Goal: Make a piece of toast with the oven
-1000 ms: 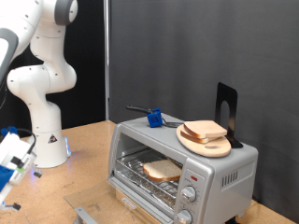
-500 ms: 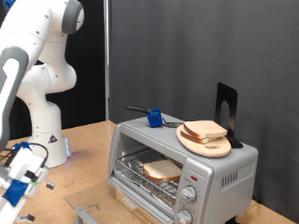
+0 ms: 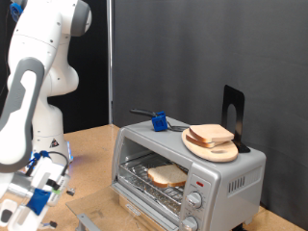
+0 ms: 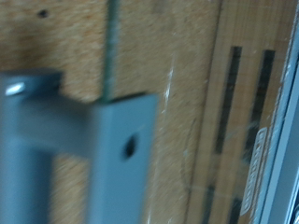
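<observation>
The silver-grey oven [image 3: 226, 178] stands at the exterior view's right with its glass door [image 3: 120, 214] folded down flat. One piece of toast [image 3: 166, 175] lies on the wire rack inside. Two similar slices lie stacked on a round wooden plate [image 3: 219, 152] on the oven's top. My gripper [image 3: 40, 191] hangs low at the exterior view's bottom left, just left of the door's grey handle [image 3: 89, 222], and nothing shows between its fingers. The wrist view is filled by that handle [image 4: 89, 140] and the glass door [image 4: 201, 121], seen very close and blurred. No fingers show there.
A blue clip-like object with a black rod [image 3: 157, 122] and a black stand [image 3: 232, 114] sit on the oven's top. The arm's white base [image 3: 48, 144] stands at the back left on the wooden table [image 3: 91, 159]. A dark curtain hangs behind.
The gripper has moved down and towards the exterior view's right, closer to the open door's handle. The oven and the slices have not moved.
</observation>
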`<action>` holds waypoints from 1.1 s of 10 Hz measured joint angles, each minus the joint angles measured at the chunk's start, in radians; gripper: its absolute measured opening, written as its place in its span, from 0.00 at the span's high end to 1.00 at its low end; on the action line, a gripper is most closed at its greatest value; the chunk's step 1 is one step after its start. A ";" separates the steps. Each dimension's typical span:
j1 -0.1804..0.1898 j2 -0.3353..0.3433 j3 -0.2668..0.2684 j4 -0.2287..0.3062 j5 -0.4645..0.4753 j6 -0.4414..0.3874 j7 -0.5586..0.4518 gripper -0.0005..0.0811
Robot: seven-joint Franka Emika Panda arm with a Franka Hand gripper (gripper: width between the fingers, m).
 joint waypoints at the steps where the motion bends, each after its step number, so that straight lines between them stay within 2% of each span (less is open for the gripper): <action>1: 0.011 -0.009 0.011 -0.015 0.001 -0.003 0.000 0.00; 5: 0.045 -0.104 0.026 -0.077 0.000 -0.045 0.017 0.00; 9: 0.035 -0.217 -0.004 -0.093 -0.044 -0.176 0.118 0.00; 11: 0.036 -0.280 -0.007 -0.103 -0.051 -0.203 0.157 0.00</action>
